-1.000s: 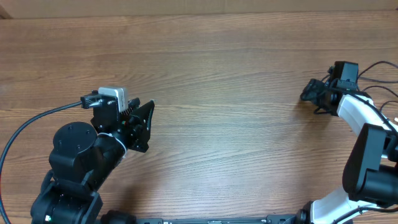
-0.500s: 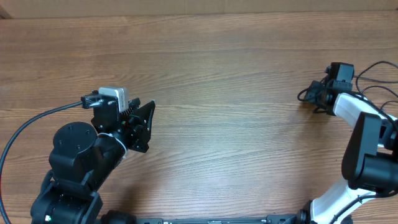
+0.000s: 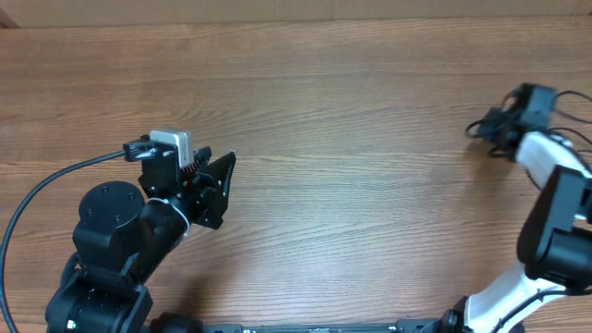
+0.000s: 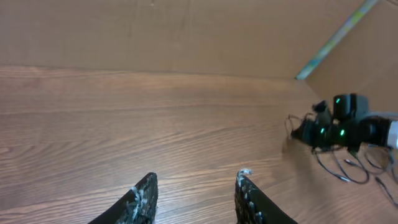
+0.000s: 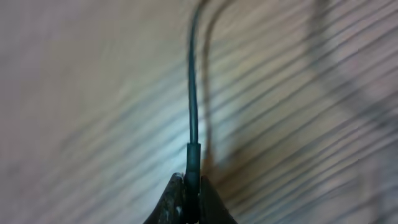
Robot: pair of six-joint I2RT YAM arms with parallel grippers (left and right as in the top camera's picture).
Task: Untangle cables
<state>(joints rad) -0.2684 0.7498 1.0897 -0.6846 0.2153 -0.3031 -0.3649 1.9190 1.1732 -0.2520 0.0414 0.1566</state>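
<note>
Right pincer (image 5: 191, 184): closed tight, its two fingertips pinched together on a single thin black cable (image 5: 193, 118)
Grip point: the tips clamp the thicker sleeved stretch of that cable; above it the thinner wire runs straight up the wrist view and bends away to the right at the top
Height of the held cable: it casts a shadow on the wood just beside it; the wrist view is too blurred to tell whether it touches the surface
Left pincer (image 4: 196, 179): partly open, a clear gap between the two black fingertips, nothing in it, only bare wood beneath
Left fingertips (image 4: 147, 186): scuffed with pale flecks along their inner edges
Other cables (image 4: 339, 177): thin black strands lying in loose loops on the table at its far right, under and just behind the right pincer, well apart from the left pincer
Right arm (image 3: 546, 157): white and black, curving up along the right edge of the table, green lights glowing on its wrist
Left arm (image 3: 116, 222): black, at the near left corner, its pincer pointing towards the middle of the table
Thick cord (image 3: 51, 185): black, arching from the left edge to the left wrist camera
Table (image 3: 351, 102): wood grain, with a brown wall behind
</note>
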